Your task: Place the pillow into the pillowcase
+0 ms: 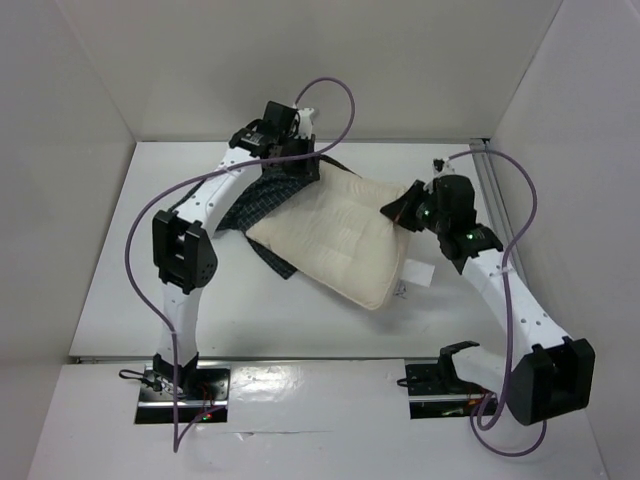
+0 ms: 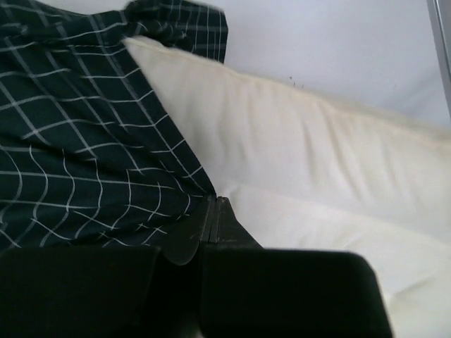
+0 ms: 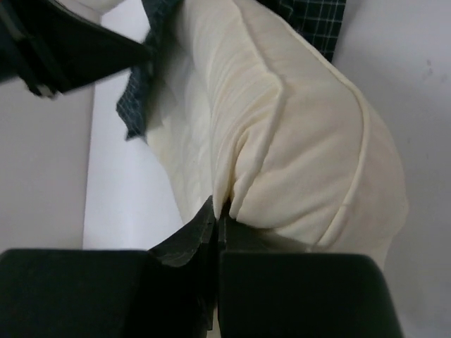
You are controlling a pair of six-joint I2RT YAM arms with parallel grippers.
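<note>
Pillow (image 1: 340, 235) is held up off the worktop (image 1: 300, 320) at its right end, its far-left corner at the pillowcase (image 1: 262, 195) mouth. Left claw (image 2: 215, 218) pinches the case's hem; right claw (image 3: 219, 220) pinches the pillow's edge. Keep the hem taut and feed the pillow inward slowly.

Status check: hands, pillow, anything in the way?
Left hand shut on pillowcase edge. Right hand shut, pinching pillow end. Pillow mostly outside case. No obstruction seen.

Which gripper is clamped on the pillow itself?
The right gripper: its shut tips pinch a fold of the cream pillow. The left gripper is shut on the edge of the checked pillowcase.
</note>
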